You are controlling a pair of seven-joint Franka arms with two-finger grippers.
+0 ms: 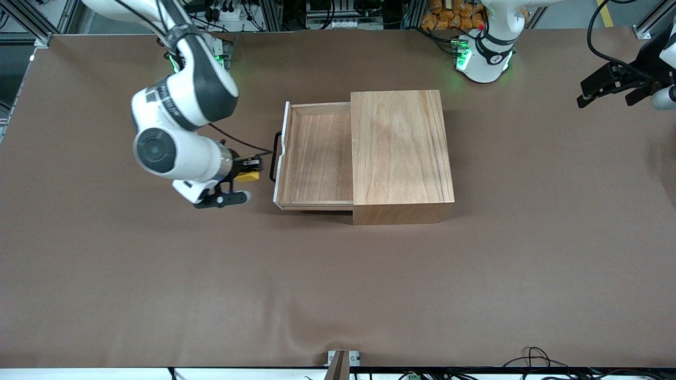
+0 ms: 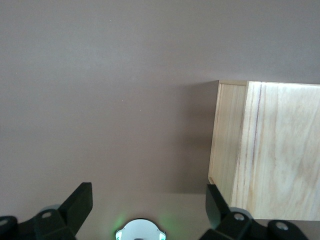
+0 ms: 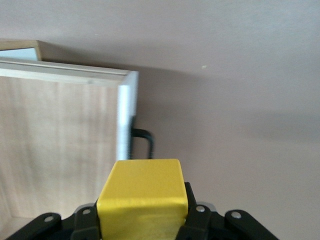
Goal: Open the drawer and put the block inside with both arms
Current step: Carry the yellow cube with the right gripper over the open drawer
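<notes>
Right arm's black gripper (image 1: 248, 173) clamps the small yellow cube block (image 3: 142, 194) just off the pulled-out light-wood drawer's (image 1: 314, 158) black wire handle (image 1: 274, 157). Left arm waits, its black gripper (image 2: 149, 207) spread empty over the table's left-arm end.

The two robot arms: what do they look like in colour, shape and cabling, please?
Both arms are white and jointed, with rounded shells. The right arm has a wide black band, a dark grey round joint cap and a thin black cable running to its black two-finger right gripper. The left arm stands on a round white base with green lights; its black left gripper has angular fingers.
</notes>
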